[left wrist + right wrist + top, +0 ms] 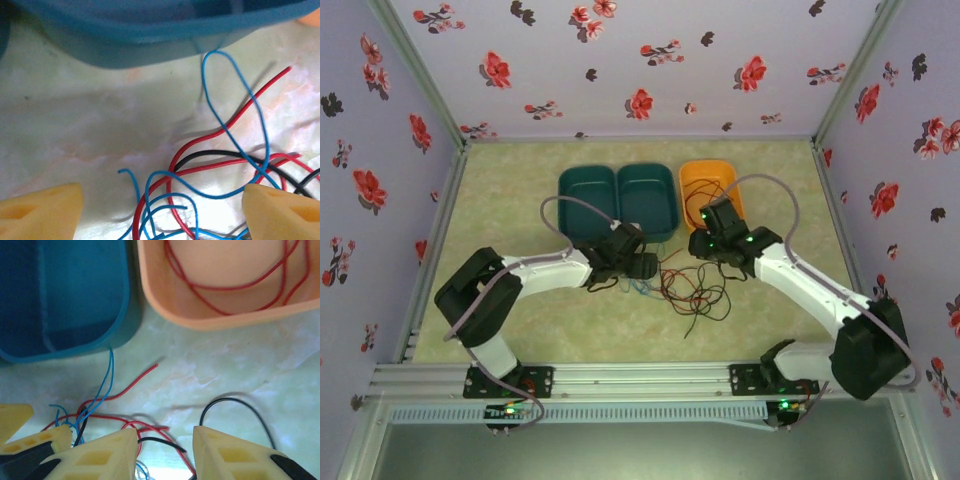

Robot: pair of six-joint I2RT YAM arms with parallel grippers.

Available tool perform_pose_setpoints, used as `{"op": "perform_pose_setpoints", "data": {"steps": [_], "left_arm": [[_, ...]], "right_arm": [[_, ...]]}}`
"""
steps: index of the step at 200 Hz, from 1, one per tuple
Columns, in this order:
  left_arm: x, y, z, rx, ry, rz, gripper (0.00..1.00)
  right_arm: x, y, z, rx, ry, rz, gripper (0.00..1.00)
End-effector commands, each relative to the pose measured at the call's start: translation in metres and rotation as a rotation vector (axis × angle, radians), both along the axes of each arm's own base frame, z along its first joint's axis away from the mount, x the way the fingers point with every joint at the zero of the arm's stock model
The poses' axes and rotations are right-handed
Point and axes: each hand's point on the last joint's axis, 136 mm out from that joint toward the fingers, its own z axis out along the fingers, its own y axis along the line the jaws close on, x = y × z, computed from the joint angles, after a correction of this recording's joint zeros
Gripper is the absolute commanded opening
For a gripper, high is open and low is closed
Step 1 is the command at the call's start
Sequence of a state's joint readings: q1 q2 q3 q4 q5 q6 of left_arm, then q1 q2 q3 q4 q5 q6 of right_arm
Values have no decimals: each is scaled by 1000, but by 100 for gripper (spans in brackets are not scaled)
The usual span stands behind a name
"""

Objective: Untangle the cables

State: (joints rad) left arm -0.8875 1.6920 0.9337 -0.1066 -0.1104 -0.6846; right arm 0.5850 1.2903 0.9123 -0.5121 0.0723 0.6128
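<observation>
While poised low over the cable tangle, both grippers crowded together at centre of the top view, just below the teal tray and orange bin. Tangle on the table, not yet separated: red wire, blue wire and black wire crossing repeatedly.

Risks, as judged:
- Closing the left gripper now likely to trap several strands at once, blue and red both running through the gap at the bottom of the left wrist view. Pulling from there apt to cinch the knot, not loosen it.
- Blue loop reaching up to the tray wall at top of frame. Could snag there if dragged.
- Red strand lying inside the orange bin, upper right of the right wrist view. Cannot tell whether joined to the pile, hence a risk of hauling it back out with a hard tug.
- Yellow fingertip at lower left of that view, likely the left gripper's. Collision possible if converging on one strand.

Grippers:
- Left: fingers spread wide, nothing pinched, wires loose on the table between them.
- Right gripper: fingers moderately apart, no grip. Black wire arching above the right-hand finger, one black end poking into the gap. Touching or not, cannot tell.
</observation>
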Motion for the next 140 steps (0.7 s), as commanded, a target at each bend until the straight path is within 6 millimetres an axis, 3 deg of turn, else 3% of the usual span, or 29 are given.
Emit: {"op": "perform_pose_setpoints", "data": {"steps": [1, 59, 100, 140], "left_arm": [[-15, 6, -23, 14, 69, 8, 76], [-39, 29, -52, 21, 153, 68, 41], [-50, 42, -59, 30, 180, 90, 33], [-52, 47, -59, 32, 182, 99, 29]], "right_arm": [[-3, 14, -10, -6, 59, 14, 33], [-20, 34, -32, -23, 152, 98, 30], [-17, 47, -31, -41, 154, 168, 29], [-8, 55, -45, -121, 190, 251, 29]]}}
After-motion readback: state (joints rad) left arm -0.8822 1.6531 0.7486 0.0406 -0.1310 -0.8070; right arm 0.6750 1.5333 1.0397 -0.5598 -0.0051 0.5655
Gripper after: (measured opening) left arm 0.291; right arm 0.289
